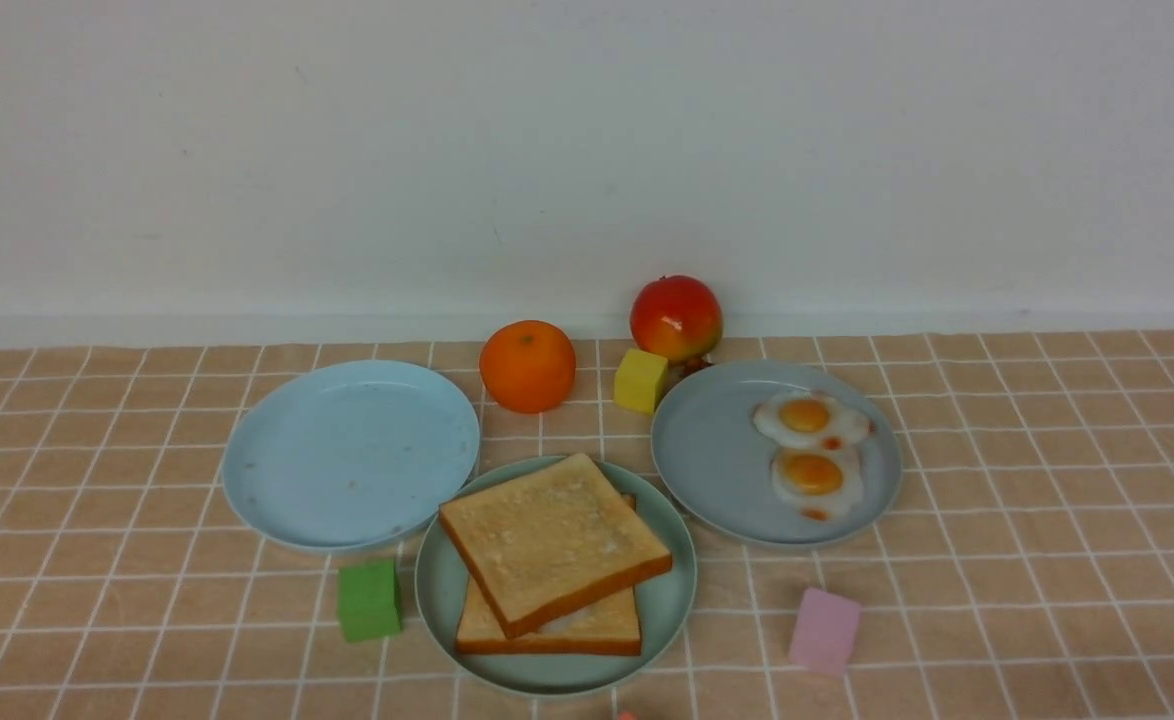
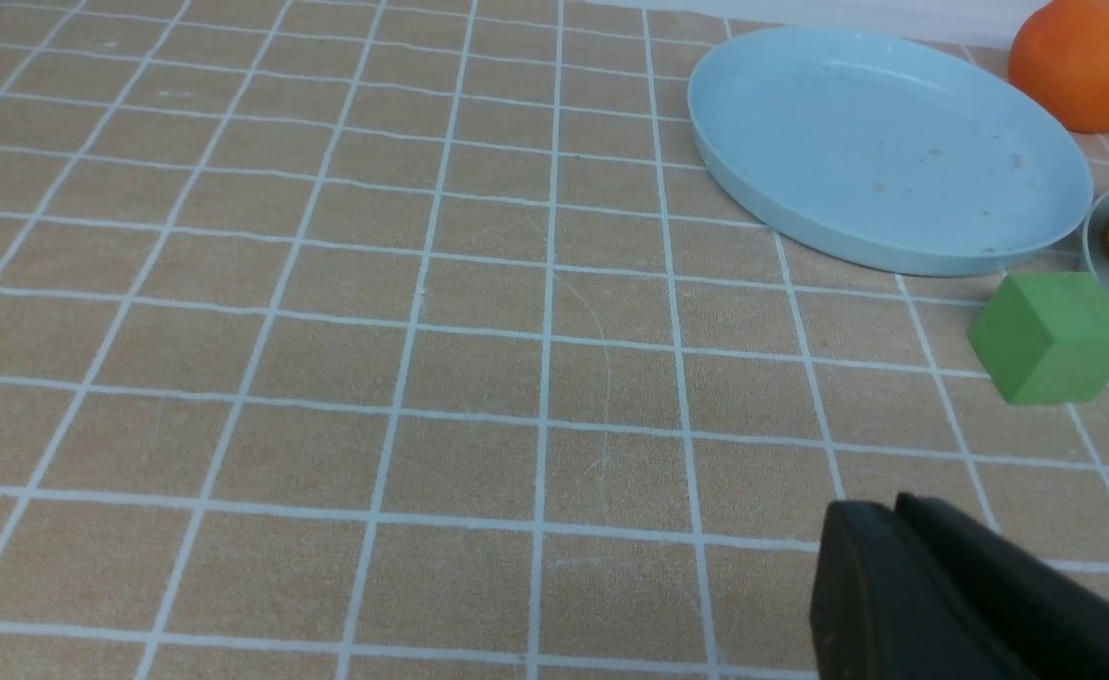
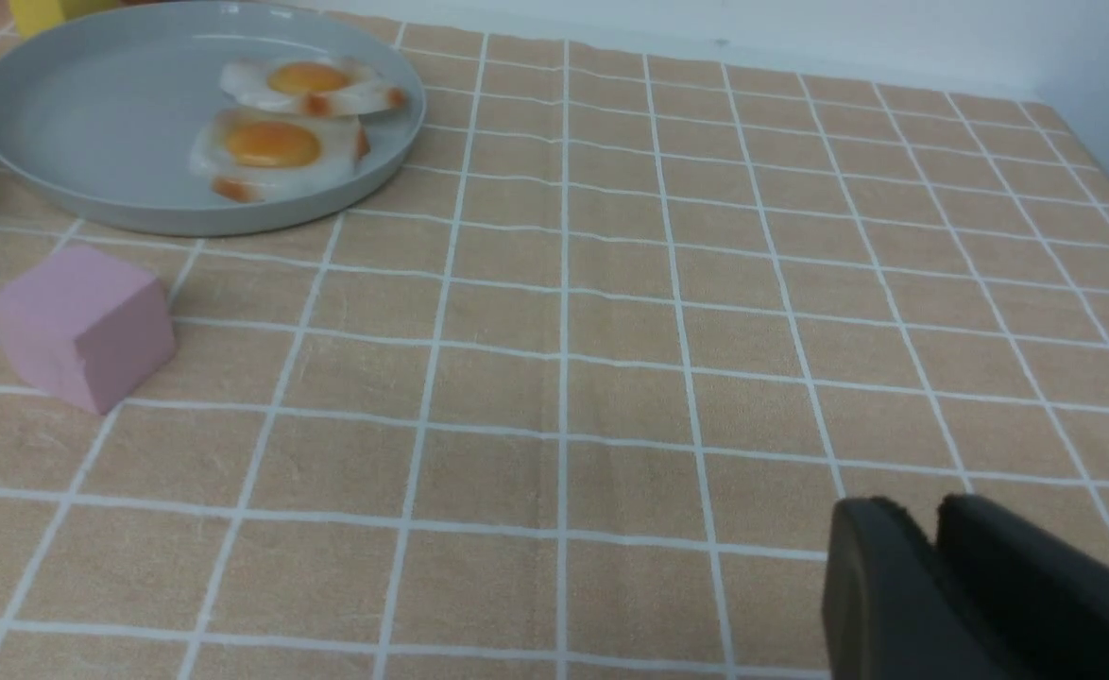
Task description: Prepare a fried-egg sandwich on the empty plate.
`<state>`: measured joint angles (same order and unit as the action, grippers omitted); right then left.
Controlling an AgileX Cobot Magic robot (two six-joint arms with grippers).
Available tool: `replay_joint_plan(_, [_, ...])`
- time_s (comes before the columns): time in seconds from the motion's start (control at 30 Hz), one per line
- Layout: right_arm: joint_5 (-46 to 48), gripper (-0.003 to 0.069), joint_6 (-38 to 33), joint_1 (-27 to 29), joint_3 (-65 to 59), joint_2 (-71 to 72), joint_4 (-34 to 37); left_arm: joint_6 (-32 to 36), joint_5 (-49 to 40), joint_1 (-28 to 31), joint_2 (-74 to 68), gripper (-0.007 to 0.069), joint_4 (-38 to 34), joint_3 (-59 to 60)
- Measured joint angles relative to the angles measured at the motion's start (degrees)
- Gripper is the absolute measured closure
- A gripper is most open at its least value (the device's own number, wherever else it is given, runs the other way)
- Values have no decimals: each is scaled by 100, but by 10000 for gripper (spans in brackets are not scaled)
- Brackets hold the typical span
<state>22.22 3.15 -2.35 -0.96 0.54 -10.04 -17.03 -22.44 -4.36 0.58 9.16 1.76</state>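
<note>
The mint-green plate [image 1: 669, 600] sits front centre and holds two toasted bread slices, the top slice [image 1: 552, 535] lying askew on the bottom slice [image 1: 602, 630]. A thin white sliver [image 1: 565, 624] shows between them. Two fried eggs [image 1: 809, 420] [image 1: 815, 477] lie on the grey-blue plate [image 1: 717, 450], also in the right wrist view [image 3: 276, 151]. Neither gripper shows in the front view. My left gripper [image 2: 895, 505] is shut and empty over bare cloth, near the green cube [image 2: 1050, 335]. My right gripper [image 3: 923, 510] is part open and empty, far from the eggs.
A bare sky-blue plate [image 1: 347, 450] lies at the left. An orange [image 1: 527, 366], a red fruit [image 1: 676, 318] and a yellow cube [image 1: 640, 380] stand behind the plates. A green cube [image 1: 368, 599] and a pink cube [image 1: 825, 631] flank the mint-green plate.
</note>
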Motion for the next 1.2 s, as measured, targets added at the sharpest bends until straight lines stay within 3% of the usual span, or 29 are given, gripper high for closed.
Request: replay_joint_plan(1.2, [0, 505, 0, 0, 0, 0, 0, 0, 0, 0, 0, 550, 5, 0])
